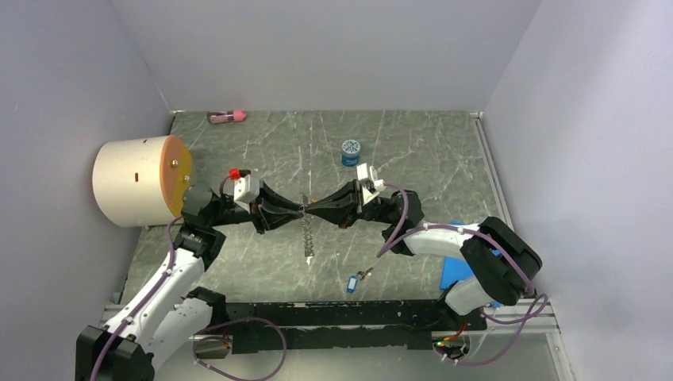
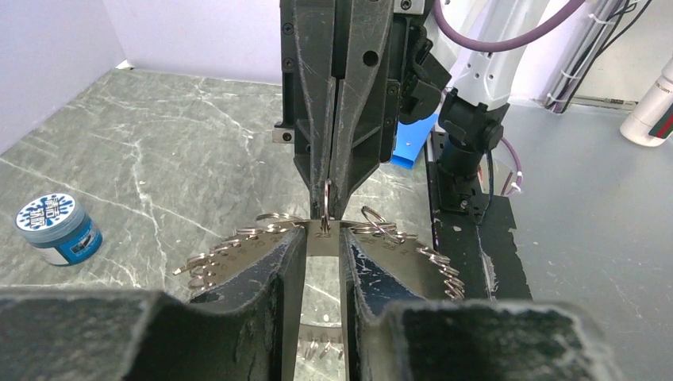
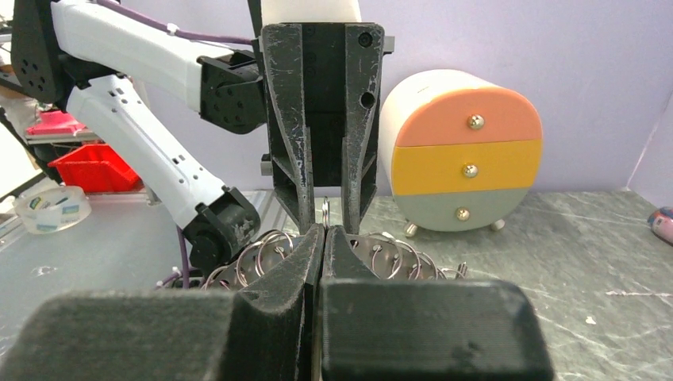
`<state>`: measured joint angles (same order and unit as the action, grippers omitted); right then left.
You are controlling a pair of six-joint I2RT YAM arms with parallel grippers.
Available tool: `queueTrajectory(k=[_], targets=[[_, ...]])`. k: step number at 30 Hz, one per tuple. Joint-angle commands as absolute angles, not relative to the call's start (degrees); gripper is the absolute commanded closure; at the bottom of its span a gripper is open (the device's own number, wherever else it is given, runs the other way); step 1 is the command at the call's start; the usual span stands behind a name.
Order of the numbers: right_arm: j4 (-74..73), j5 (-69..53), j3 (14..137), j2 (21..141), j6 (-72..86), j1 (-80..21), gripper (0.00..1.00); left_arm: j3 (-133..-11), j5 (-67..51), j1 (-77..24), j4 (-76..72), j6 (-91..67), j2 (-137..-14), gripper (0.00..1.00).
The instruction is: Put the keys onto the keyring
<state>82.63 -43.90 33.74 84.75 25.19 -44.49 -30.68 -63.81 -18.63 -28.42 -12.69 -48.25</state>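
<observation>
**Two grippers meet at the keyring (image 1: 307, 236), keys (image 1: 351, 283) lie apart on the table (image 1: 413, 143)**

Taking the blue jar (image 1: 351, 152) as the mark, the keyring is on the arm-base side of it and a little to its left. It is a flat, curved metal plate with small metal rings along its edge, running away from the jar toward the bases. Its jar-side end is lifted between the two arms' fingertips, which face each other there.

The right gripper (image 3: 321, 232) has its fingers pressed together, pinching one small ring of the keyring that stands upright at the tips. The left gripper (image 2: 324, 232) has its fingers spread, with a clear gap between them. That same upright ring sits in line with the gap, and whether either pad touches it cannot be told. In both wrist views, more rings drape outward on either side of the fingers.

The keys lie flat on the table, farther from the jar than the keyring and almost straight toward the bases from it. The blue-tagged key is just beside a second small metal key (image 1: 366, 274), and neither gripper is touching them. A round drawer unit (image 1: 143, 181) stands well to the left of the jar.
</observation>
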Motion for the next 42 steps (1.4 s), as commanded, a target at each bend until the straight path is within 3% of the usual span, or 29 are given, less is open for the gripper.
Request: queueTrajectory(k=[1,12,14,19,27,28,34,42], targets=[[87.2,-43.9,35.3,84.5,26.2,-44.4,1.0,-33.3,-62.5,-19.1,-27.6,-10.9,-47.9,0.72],[87.9,-44.3,35.7,85.3,26.8,-44.4,1.0,-35.0,-61.0,-19.1,-25.9,-10.7,-47.2,0.71],[88.0,-44.3,35.7,85.3,26.9,-44.4,1.0,-35.0,-61.3,-19.1,-25.6,-10.3,-47.3,0.75],[88.0,-44.3,35.6,85.4,26.9,-44.4,1.0,-35.6,-62.6,-19.1,-25.0,-9.8,-48.1,0.97],[87.4,-43.1,34.7,85.5,26.1,-44.3,1.0,-37.9,-60.6,-19.1,-18.5,-8.0,-47.2,0.97],[87.4,-42.8,34.5,85.5,26.0,-44.4,0.9,-38.3,-60.1,-19.1,-17.0,-7.4,-46.9,0.97],[87.2,-42.6,34.6,85.4,25.8,-44.3,0.65,-40.6,-60.1,-19.1,-10.9,-4.8,-47.5,0.97],[84.3,-41.9,34.1,83.9,23.5,-44.3,0.53,-43.4,-57.1,-19.2,-1.4,4.5,-47.7,0.97]])
